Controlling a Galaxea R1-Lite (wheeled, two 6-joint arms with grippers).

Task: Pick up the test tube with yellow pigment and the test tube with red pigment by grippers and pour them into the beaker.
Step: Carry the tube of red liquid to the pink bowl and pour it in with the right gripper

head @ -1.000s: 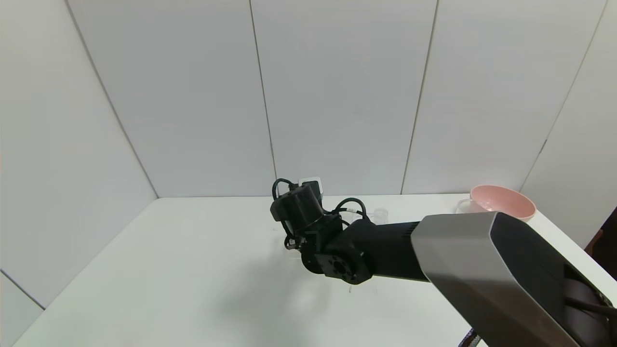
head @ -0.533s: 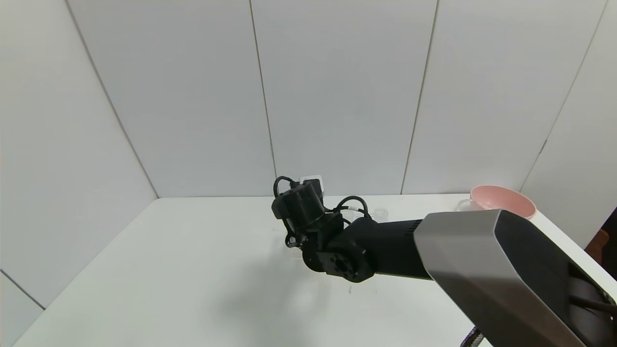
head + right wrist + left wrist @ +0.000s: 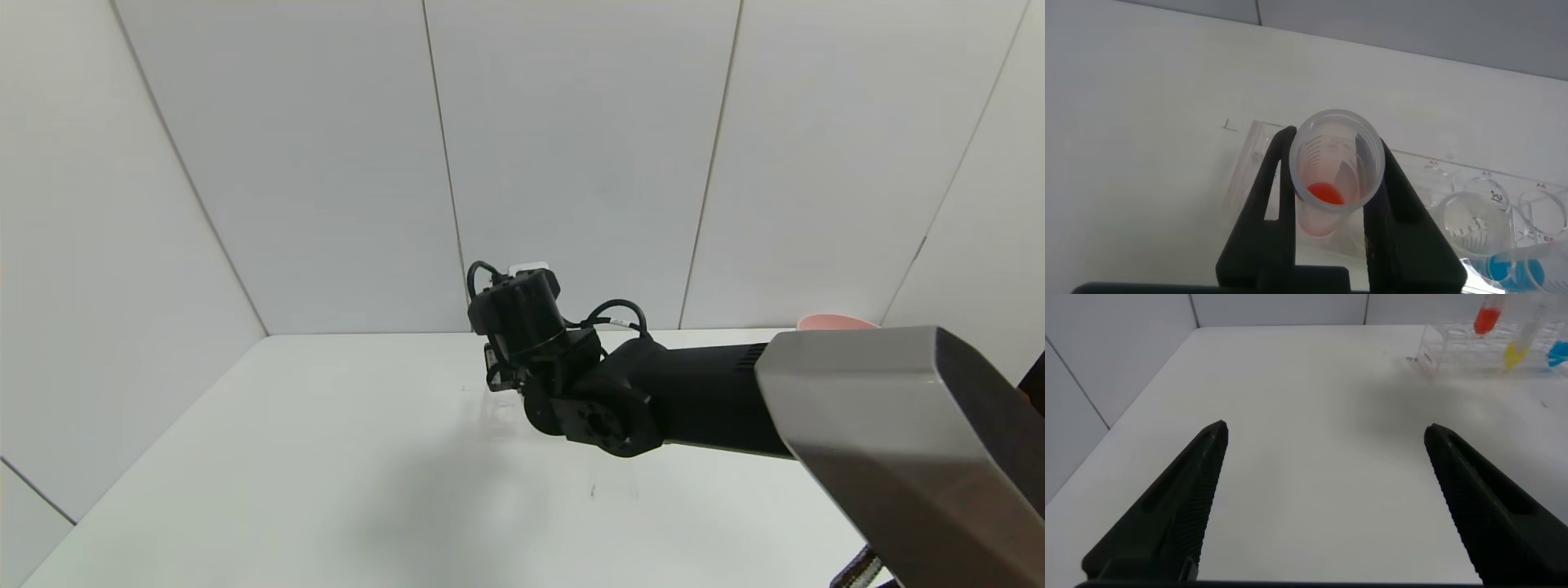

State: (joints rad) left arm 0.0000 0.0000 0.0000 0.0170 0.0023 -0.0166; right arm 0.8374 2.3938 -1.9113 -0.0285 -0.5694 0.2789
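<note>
My right gripper (image 3: pixel 1335 151) is shut on the test tube with red pigment (image 3: pixel 1337 175), gripping it near its open rim. It holds the tube upright just above the clear tube rack (image 3: pixel 1249 163). In the left wrist view the red tube (image 3: pixel 1486 318) stands higher than the test tube with yellow pigment (image 3: pixel 1513 353), which sits in the rack (image 3: pixel 1454 351). My left gripper (image 3: pixel 1325 429) is open and empty, high over the bare table, well short of the rack. In the head view my right arm (image 3: pixel 588 392) hides its own gripper and the tubes. The beaker is hidden.
A blue-liquid tube (image 3: pixel 1558 351) sits in the rack beside the yellow one; it also shows in the right wrist view (image 3: pixel 1511 268). Only the pink bowl's rim (image 3: pixel 833 321) shows above my right arm at the back right. White walls stand behind the table (image 3: pixel 286 457).
My right arm has risen, lifting the red tube up out of the rack. The raised arm now covers the beaker and most of the pink bowl.
</note>
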